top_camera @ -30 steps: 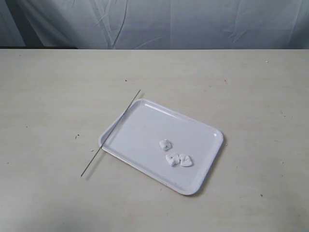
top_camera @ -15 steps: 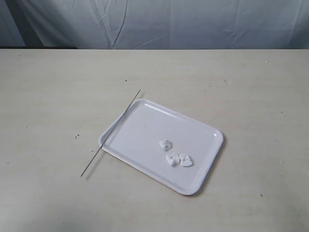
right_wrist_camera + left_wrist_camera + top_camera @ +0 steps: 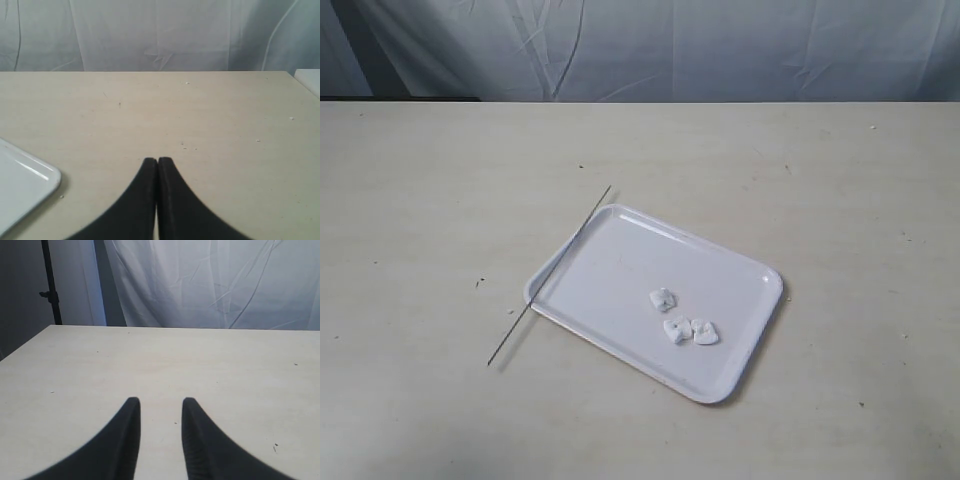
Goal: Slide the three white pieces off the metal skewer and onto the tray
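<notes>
The three white pieces (image 3: pixel 676 328) lie loose on the tray (image 3: pixel 610 265); the metal skewer (image 3: pixel 549 275) lies bare on the tray's left rim
The pieces sit close together on the tray's near-right part, one a little apart from a pair that nearly touch. The skewer runs straight along the tray's left rim, resting on it, with both ends reaching past the tray's corners. The left gripper (image 3: pixel 160 401) hangs above bare tabletop with its dark fingers spread and a clear gap between the tips. The right gripper (image 3: pixel 158 161) has its fingers pressed together on nothing, over the table near one rounded corner of the tray (image 3: pixel 25 185)
</notes>
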